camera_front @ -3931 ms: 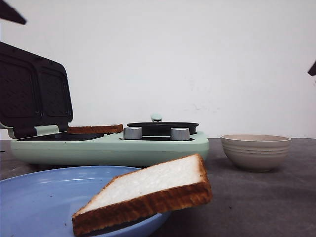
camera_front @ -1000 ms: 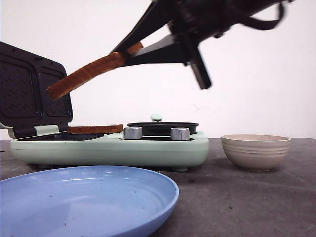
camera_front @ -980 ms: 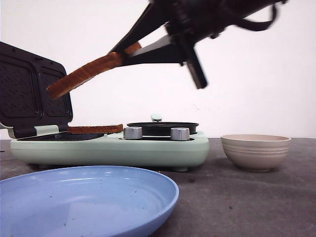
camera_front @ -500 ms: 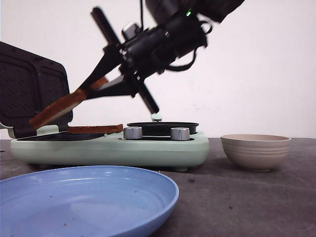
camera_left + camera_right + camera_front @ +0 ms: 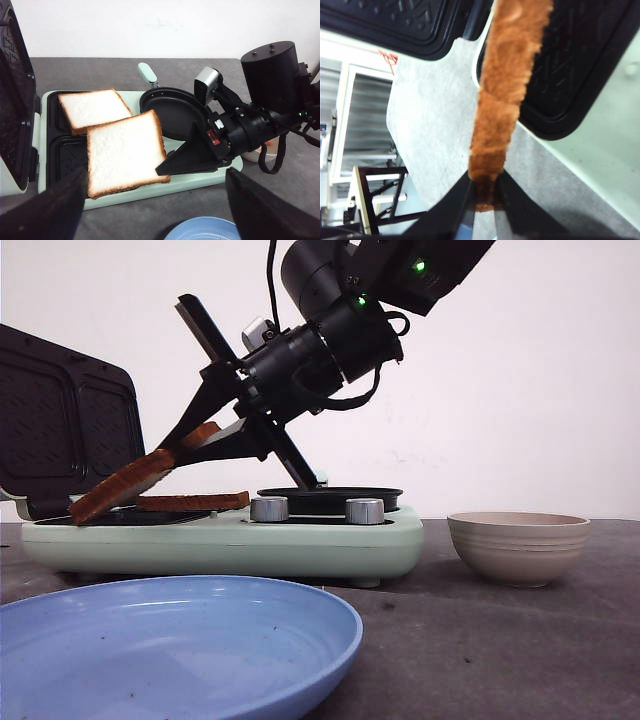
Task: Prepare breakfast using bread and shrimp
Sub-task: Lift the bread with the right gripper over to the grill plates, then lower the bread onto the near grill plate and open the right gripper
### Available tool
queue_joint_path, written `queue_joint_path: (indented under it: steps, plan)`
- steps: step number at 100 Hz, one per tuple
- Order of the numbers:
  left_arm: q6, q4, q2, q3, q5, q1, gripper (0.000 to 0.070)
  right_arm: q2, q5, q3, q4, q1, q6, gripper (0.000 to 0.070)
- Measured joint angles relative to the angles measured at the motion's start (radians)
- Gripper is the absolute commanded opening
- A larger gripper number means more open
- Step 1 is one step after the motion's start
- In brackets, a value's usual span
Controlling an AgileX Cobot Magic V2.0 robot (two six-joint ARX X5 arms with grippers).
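My right gripper (image 5: 188, 446) is shut on the corner of one bread slice (image 5: 120, 489) and holds it tilted, its low edge at the left plate of the pale green sandwich maker (image 5: 300, 540). In the left wrist view this slice (image 5: 122, 152) hangs over the nearer black plate. In the right wrist view its brown crust (image 5: 507, 90) runs out from my shut fingers (image 5: 465, 205). The second slice (image 5: 193, 502) lies flat in the farther plate (image 5: 95, 107). My left gripper (image 5: 155, 220) is open and empty, above the table. No shrimp shows.
The maker's black lid (image 5: 60, 430) stands open at the left. A black pan (image 5: 330, 498) with a pale green handle sits on its right half. A blue plate (image 5: 180, 640) lies in front. A beige bowl (image 5: 517, 545) stands to the right.
My right gripper took the slice off the blue plate, carried it high over the maker, then lowered it down and left until its low edge reached the left plate.
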Motion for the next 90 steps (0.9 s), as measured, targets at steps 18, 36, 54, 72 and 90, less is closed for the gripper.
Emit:
queue_joint_path:
  steps: [18, 36, 54, 72, 90]
  plan:
    - [0.000, 0.000, 0.000, 0.000, 0.000, 0.000, 0.0472, 0.000, 0.003, 0.000, 0.001, -0.007, 0.006, 0.0000]
    - [0.000, 0.000, 0.000, 0.000, 0.000, 0.000, 0.0472, 0.000, 0.003, 0.000, 0.009, -0.007, 0.017, 0.0000]
    - [0.000, 0.000, 0.000, 0.000, 0.000, 0.000, 0.0472, 0.000, 0.003, 0.000, 0.016, -0.007, 0.033, 0.0000]
    - [0.000, 0.000, 0.000, 0.000, 0.000, 0.000, 0.0472, 0.000, 0.003, 0.002, 0.019, -0.007, 0.037, 0.0000]
    - [0.000, 0.000, 0.000, 0.000, 0.000, 0.000, 0.0472, 0.000, 0.003, 0.002, 0.026, -0.007, 0.038, 0.0000]
